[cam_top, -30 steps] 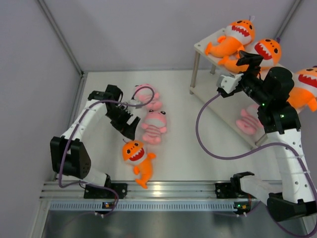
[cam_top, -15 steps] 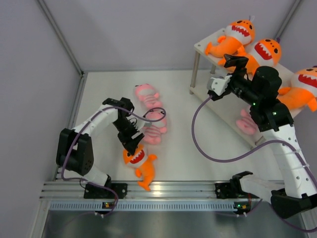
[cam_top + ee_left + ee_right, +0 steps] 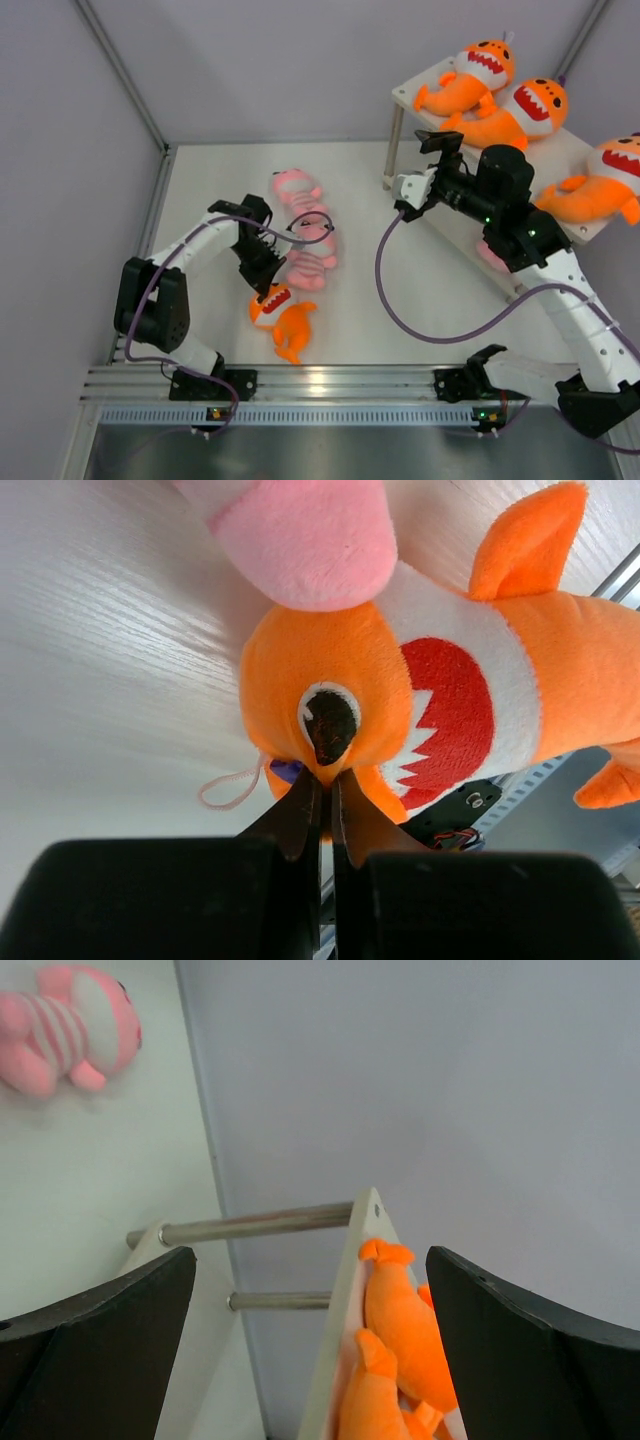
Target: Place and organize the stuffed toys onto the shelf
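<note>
An orange shark plush point(image 3: 283, 322) lies on the white table near the front rail. My left gripper point(image 3: 266, 290) is shut on the top of its head. In the left wrist view the two fingers of the left gripper point(image 3: 325, 776) pinch orange fabric just below the plush's point(image 3: 400, 680) eye. Two pink striped plush point(image 3: 294, 185) point(image 3: 312, 255) lie beyond it. The shelf point(image 3: 420, 88) stands at the back right with three orange plush point(image 3: 470, 75) point(image 3: 525, 108) point(image 3: 600, 185) on its top board. A pink plush point(image 3: 490, 258) lies under it, partly hidden. My right gripper point(image 3: 432, 150) hangs open and empty beside the shelf's left end.
The right wrist view looks between the wide-apart fingers of the right gripper point(image 3: 310, 1256) at the shelf's board edge point(image 3: 345, 1310), its metal legs point(image 3: 260, 1223) and the grey wall. A pink plush point(image 3: 65, 1025) lies at that view's top left. A purple cable point(image 3: 400, 300) loops over the table.
My left gripper came down on the orange plush and shut on its head; the plush turned slightly. The right arm swung left, off the shelf top, still open.
</note>
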You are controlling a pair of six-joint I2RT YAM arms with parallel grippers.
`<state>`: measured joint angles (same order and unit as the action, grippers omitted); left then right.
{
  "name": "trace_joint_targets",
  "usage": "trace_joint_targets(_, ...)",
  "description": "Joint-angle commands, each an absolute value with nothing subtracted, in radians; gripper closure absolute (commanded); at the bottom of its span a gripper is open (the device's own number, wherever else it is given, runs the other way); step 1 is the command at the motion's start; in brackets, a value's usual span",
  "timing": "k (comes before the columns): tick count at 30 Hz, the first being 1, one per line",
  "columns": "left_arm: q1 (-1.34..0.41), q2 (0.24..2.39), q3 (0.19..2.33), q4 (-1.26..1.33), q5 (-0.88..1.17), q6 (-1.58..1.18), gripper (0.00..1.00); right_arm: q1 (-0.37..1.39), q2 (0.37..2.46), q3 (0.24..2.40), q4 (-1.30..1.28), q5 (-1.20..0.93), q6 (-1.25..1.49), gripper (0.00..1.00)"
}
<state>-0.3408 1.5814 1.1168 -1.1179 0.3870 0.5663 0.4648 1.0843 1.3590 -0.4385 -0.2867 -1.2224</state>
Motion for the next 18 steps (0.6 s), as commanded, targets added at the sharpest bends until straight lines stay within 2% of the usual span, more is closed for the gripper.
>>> trace_joint_targets(1, -0.342, 1.523, 1.175, -1.060, 0.368, 0.577, 1.00, 0.556, 1.061, 1.382, -0.461, -0.336, -1.138, 0.01)
trace_joint_targets(6, -0.341, 1.428, 1.344, -1.188, 0.475, 0.615, 1.00, 0.750, 1.095, 1.390, -0.549, -0.310, -1.138, 0.02)
trace_joint_targets(10, -0.338, 1.387, 1.448, -1.245, 0.537, 0.633, 1.00, 0.920, 1.085, 1.351, -0.537, -0.382, -1.146, 0.03)
trace_joint_targets(14, -0.313, 1.384, 1.583, -1.327, 0.659, 0.710, 1.00, 1.098, 1.092, 1.296, -0.534, -0.199, -1.229, 0.04)
trace_joint_targets(18, -0.304, 1.385, 1.661, -1.364, 0.722, 0.768, 1.00, 1.150, 1.083, 1.210, -0.537, -0.089, -1.293, 0.05)
